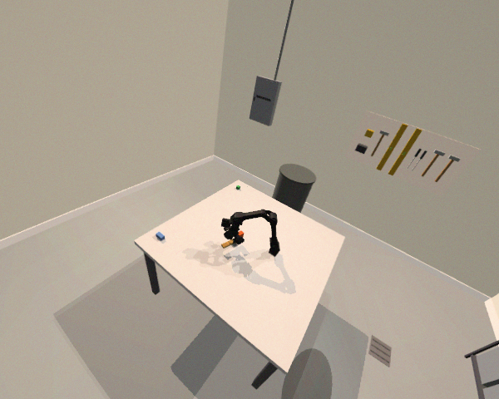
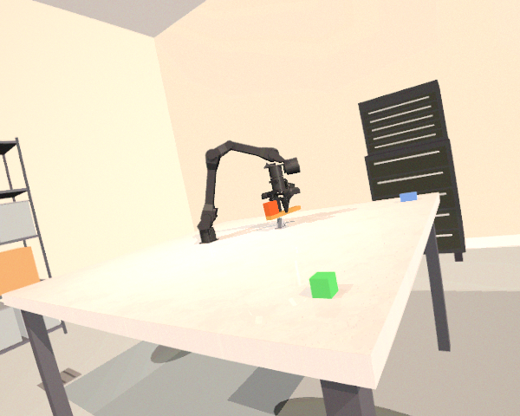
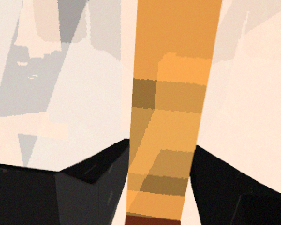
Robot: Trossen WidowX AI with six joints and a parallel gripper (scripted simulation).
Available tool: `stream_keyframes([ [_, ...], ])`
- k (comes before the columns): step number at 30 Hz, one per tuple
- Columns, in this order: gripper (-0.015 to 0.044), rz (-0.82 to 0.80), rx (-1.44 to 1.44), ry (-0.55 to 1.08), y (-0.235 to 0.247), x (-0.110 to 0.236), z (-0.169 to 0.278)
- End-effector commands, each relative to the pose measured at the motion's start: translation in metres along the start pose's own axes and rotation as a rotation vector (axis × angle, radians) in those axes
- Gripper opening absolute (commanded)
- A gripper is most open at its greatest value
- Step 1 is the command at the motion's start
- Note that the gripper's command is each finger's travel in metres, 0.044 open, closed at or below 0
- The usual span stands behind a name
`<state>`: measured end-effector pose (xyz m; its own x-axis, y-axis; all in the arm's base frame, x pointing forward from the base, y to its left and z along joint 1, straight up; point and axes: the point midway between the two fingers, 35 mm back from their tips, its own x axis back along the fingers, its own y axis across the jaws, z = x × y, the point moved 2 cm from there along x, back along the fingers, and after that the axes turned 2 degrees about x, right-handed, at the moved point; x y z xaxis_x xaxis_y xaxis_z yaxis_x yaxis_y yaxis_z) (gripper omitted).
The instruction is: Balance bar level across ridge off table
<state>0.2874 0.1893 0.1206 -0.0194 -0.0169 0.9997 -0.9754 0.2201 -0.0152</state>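
mostly we see small things from far off, so a good deal stays hard to read. from the exterior view our gripper (image 2: 283, 206) points down over the table (image 2: 386, 269), pinching the bar (image 2: 291, 210), an orange strip with a red-orange block (image 2: 270, 208) at one end; the bar hangs in the air, tilted slightly, above and just beside the ridge (image 2: 278, 223), a small grey upright piece on the table top. we cannot tell from this angle whether the bar touches the ridge, though a narrow gap seems to show. in the top view the arm (image 1: 258, 214) covers most of the bar (image 1: 227, 243), leaving only one yellowish end and the block (image 1: 240, 233) peeking out, and the ridge itself is lost among the shadows there. the wrist view is filled by the bar (image 3: 175, 108) running away from the camera, its far end cut off by the top edge, a sliver of dark red at the bottom edge, and the dark fingers pressing on either side of it; the ridge does not show here. a green cube (image 2: 323, 284) sits near the table's close edge and a blue block (image 2: 408, 196) at the far corner, both well apart from the gripper.
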Motion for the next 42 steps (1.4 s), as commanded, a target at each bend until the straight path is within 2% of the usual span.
stream_keyframes([
  [1,0.0000,0.004,-0.001,0.001,-0.0005,-0.0001,0.0003],
  [42,0.0000,0.004,-0.001,0.001,-0.0005,-0.0036,0.0005],
])
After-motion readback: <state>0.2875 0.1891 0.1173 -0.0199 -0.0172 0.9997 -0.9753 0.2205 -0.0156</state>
